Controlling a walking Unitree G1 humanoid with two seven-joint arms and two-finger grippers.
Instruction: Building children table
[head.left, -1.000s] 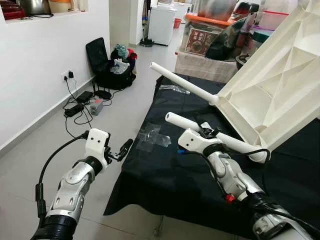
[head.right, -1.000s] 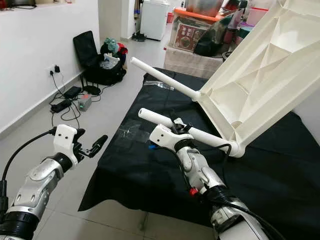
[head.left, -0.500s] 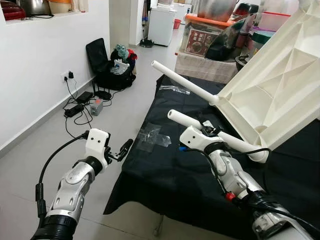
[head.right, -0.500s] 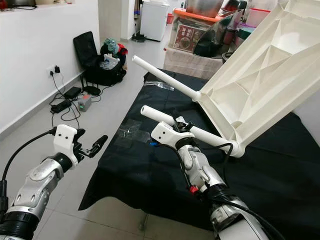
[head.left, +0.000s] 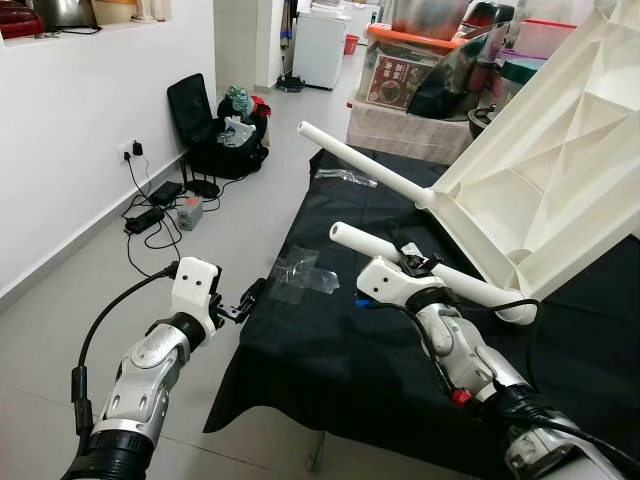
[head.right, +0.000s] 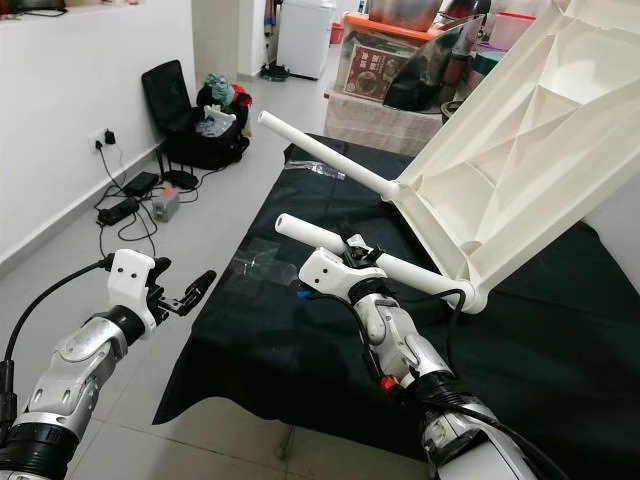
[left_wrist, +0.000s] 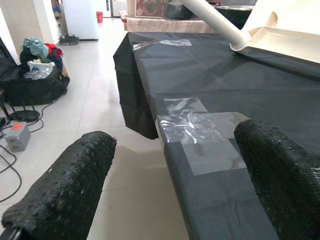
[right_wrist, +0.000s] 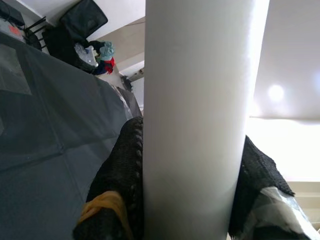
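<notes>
The white children's table top (head.left: 560, 170) stands tilted on edge over the black-covered table (head.left: 330, 360), underside toward me. Two white legs stick out of it. The upper leg (head.left: 360, 165) is free. My right gripper (head.left: 413, 262) is shut around the lower leg (head.left: 450, 278), near its middle. In the right wrist view the leg (right_wrist: 195, 100) runs between the black fingers (right_wrist: 125, 170). My left gripper (head.left: 250, 297) hangs open over the floor just off the table's left edge, holding nothing; its fingers (left_wrist: 65, 190) stand wide apart in the left wrist view.
Strips of clear tape are stuck on the black cloth near its left edge, another (head.left: 348, 178) at the far end. A black bag (head.left: 215, 130) and cables (head.left: 150, 215) lie on the floor by the left wall. Boxes and bins (head.left: 420, 75) stand behind the table.
The view has swayed a little. Both arms and the tilted table top stand as before.
</notes>
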